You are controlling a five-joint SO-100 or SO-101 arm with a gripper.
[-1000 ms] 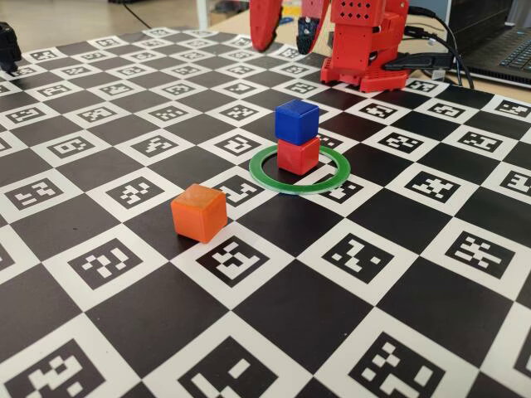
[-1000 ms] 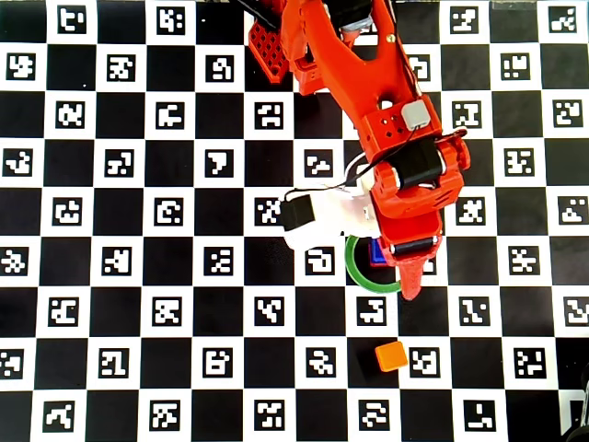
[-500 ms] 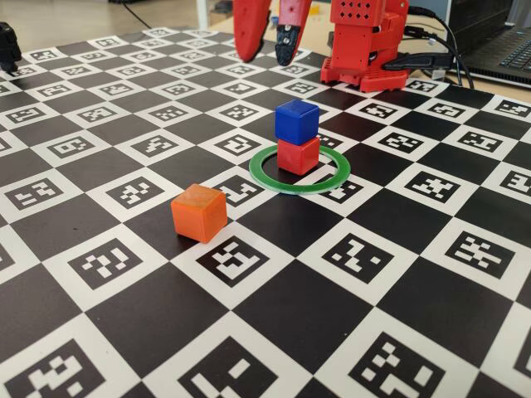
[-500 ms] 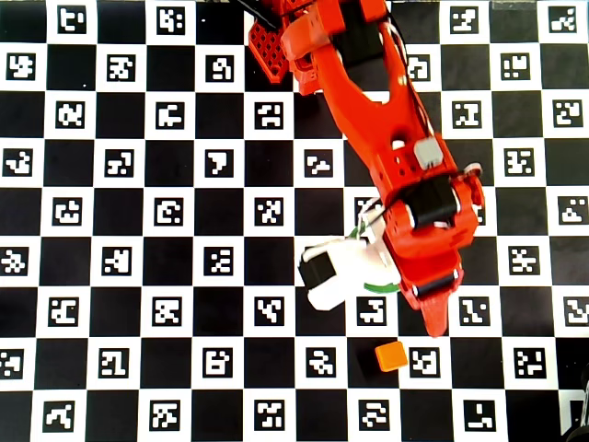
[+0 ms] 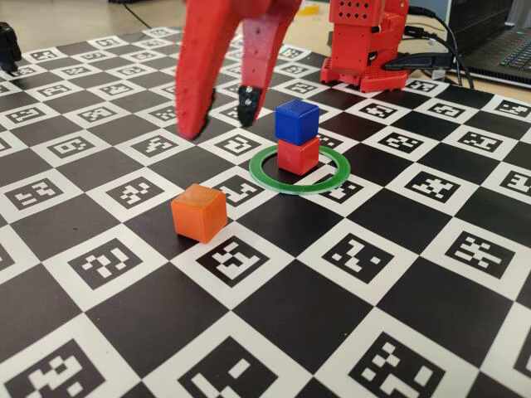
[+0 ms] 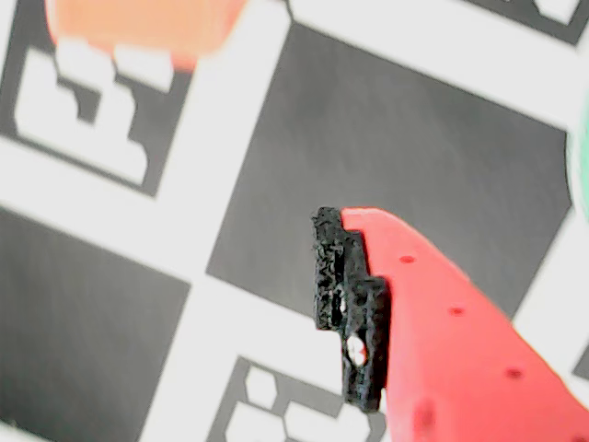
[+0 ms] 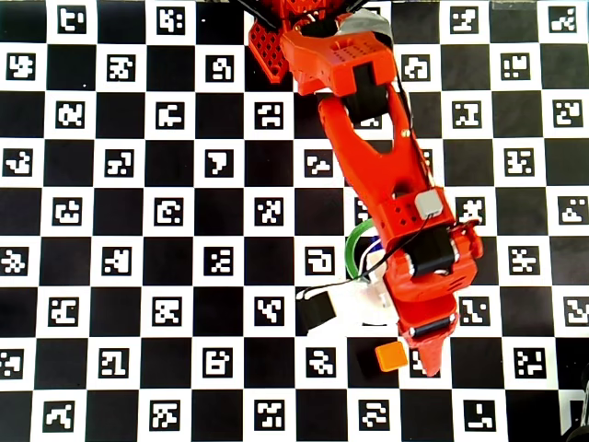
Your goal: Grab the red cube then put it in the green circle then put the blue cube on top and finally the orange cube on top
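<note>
In the fixed view the blue cube (image 5: 296,121) sits on the red cube (image 5: 299,155) inside the green circle (image 5: 270,177). The orange cube (image 5: 199,212) stands alone on the board, left of the ring and nearer the camera. My gripper (image 5: 221,116) hangs open and empty above the board, behind the orange cube and left of the stack. In the wrist view one red finger with a black pad (image 6: 352,308) shows, with the blurred orange cube (image 6: 138,23) at the top left. From overhead the orange cube (image 7: 391,355) lies just left of the finger's tip, and the arm hides the stack.
A black-and-white checkerboard with markers (image 5: 390,274) covers the table. The arm's red base (image 5: 365,50) stands at the back, with cables and a laptop (image 5: 498,41) to its right. A white wrist camera (image 7: 354,304) juts left of the arm in the overhead view.
The arm has stretched forward and dropped lower, carrying the open gripper from over the stack to beside the orange cube. The cubes and the ring have not moved.
</note>
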